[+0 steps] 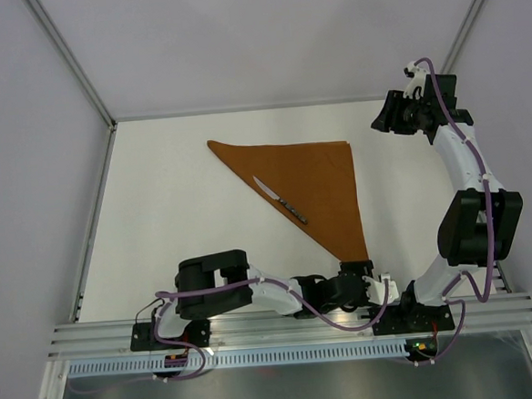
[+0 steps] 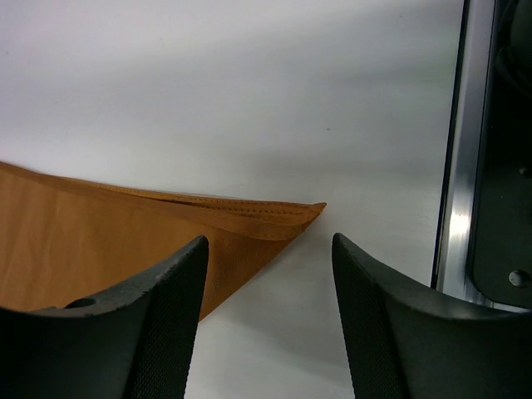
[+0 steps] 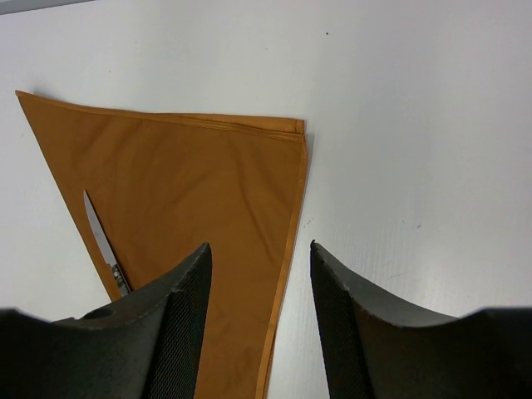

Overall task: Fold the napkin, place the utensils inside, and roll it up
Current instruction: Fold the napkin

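The rust-orange napkin [image 1: 306,183] lies folded into a triangle on the white table. The knife [image 1: 279,199] rests on it along its long left edge, blade toward the far left. My left gripper [image 1: 355,271] is open and empty, low over the napkin's near corner [image 2: 274,218]. My right gripper [image 1: 381,118] is open and empty, raised above the table just right of the napkin's far right corner [image 3: 295,126]. The knife [image 3: 103,241] also shows in the right wrist view at the napkin's left edge.
The white table [image 1: 175,206] is bounded by a metal rail [image 1: 293,321] at the near edge, also seen in the left wrist view [image 2: 455,166]. Grey walls stand at the left, back and right.
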Action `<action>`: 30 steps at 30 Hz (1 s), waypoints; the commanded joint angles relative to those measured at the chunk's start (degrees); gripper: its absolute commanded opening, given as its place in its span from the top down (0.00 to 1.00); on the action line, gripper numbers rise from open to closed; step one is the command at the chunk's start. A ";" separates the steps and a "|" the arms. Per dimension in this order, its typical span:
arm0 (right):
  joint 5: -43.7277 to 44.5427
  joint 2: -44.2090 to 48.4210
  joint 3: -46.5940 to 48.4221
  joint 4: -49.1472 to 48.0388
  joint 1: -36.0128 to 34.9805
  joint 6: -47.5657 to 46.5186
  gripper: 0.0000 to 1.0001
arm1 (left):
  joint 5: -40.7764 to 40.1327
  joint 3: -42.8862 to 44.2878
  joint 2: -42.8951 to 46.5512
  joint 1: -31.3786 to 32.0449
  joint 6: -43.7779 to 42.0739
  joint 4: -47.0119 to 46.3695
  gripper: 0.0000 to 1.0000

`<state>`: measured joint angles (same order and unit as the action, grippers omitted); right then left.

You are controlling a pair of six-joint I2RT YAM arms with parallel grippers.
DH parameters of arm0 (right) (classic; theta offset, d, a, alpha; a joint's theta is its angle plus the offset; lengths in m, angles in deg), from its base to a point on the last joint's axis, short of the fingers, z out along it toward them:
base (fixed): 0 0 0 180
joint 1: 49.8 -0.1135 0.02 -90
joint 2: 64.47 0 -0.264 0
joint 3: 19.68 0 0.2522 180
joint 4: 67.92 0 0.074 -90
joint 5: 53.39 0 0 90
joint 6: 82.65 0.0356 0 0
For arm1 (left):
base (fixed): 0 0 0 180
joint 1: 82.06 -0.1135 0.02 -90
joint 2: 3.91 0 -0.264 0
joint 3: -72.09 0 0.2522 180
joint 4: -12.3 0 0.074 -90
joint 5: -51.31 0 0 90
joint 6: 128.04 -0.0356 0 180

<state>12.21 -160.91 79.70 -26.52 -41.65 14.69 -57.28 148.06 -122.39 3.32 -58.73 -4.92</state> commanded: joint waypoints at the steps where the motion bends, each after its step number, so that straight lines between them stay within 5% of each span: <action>1: -0.56 2.40 -0.28 -1.36 0.38 1.37 0.44 | -0.75 2.03 -1.14 0.66 -2.25 -1.45 0.35; 14: -0.91 2.58 -1.07 -1.80 0.91 1.28 0.45 | -1.62 3.61 -3.34 0.66 -2.25 -2.24 0.57; 27: -1.00 2.49 -0.99 -1.80 0.91 1.28 0.46 | -3.12 4.58 -2.20 0.13 -1.55 -3.29 0.97; 30: -1.09 2.31 -0.81 -1.80 0.91 1.37 0.46 | -2.77 4.58 -0.53 -0.83 0.38 -3.30 0.98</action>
<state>11.95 -160.52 78.72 -27.20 -40.93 14.69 -59.62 150.88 -125.41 3.24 -59.56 -5.60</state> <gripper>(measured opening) 0.545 0.032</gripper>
